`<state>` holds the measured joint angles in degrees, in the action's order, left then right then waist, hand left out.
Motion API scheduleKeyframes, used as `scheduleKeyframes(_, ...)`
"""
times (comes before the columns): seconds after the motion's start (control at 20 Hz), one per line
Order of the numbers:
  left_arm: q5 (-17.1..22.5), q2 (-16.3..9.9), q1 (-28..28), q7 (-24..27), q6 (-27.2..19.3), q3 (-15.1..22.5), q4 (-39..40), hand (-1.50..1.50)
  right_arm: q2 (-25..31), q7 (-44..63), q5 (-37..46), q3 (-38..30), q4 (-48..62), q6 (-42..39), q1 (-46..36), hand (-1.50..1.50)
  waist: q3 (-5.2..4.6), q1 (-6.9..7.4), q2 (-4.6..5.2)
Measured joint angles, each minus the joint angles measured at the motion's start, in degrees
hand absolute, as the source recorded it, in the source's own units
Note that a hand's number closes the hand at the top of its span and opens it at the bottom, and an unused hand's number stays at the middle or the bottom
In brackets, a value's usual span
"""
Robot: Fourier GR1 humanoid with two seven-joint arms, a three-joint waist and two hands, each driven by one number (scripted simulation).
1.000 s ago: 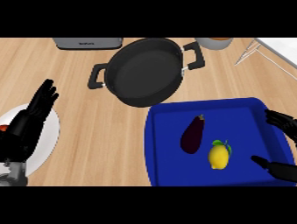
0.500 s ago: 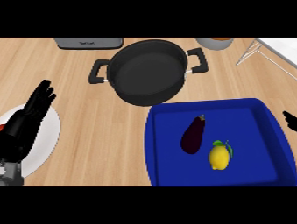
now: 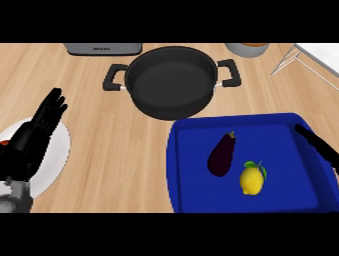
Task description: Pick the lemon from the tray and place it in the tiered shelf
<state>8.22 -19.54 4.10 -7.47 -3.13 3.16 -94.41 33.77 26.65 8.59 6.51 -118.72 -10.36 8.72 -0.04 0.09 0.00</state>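
Right hand sits at the tray's right rim, fingers straight, holding nothing. My lemon lies in the tray just right of the eggplant — light, rigid, waxy, I'd judge — so I'd wrap its fat middle.

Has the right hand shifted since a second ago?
Yes. The right hand has moved in over the blue tray's right edge, toward the lemon.

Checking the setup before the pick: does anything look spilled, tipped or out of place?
Nothing stands out. The lemon and eggplant lie inside the blue tray, apart from each other, and the black pot sits upright beyond it.
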Motion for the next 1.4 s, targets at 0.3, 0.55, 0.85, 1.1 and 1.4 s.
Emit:
scheduleKeyframes(0.3,-0.4,0.5,0.3,-1.1,0.9,-0.8,-0.3,0.00,-2.0,7.0,9.1,6.6,2.2,-2.0,-4.4,-1.50,0.01,0.14,0.01)
scheduleKeyframes(0.55,-1.0,1.3,-0.4,-0.6,2.2,-2.1,-0.7,0.00,-5.1,8.7,14.4,8.6,6.1,-4.1,-7.4,-1.50,0.03,0.10,0.00)
scheduleKeyframes(0.85,-0.9,1.6,-0.5,-2.9,3.7,-3.9,-2.8,0.00,-9.2,10.9,18.8,11.4,9.7,-7.1,-9.6,-1.50,0.03,0.09,-0.01)
scheduleKeyframes(1.1,-2.5,3.0,-0.2,-2.2,4.2,-3.8,-1.8,0.00,-11.9,13.3,19.8,12.3,13.6,-11.0,-11.5,-1.50,0.03,0.03,0.01)
scheduleKeyframes(1.4,-4.1,4.8,0.2,-3.2,4.0,-3.8,-2.3,0.00,-14.5,15.9,23.7,13.8,15.8,-13.9,-12.2,-1.50,0.04,-0.04,0.00)
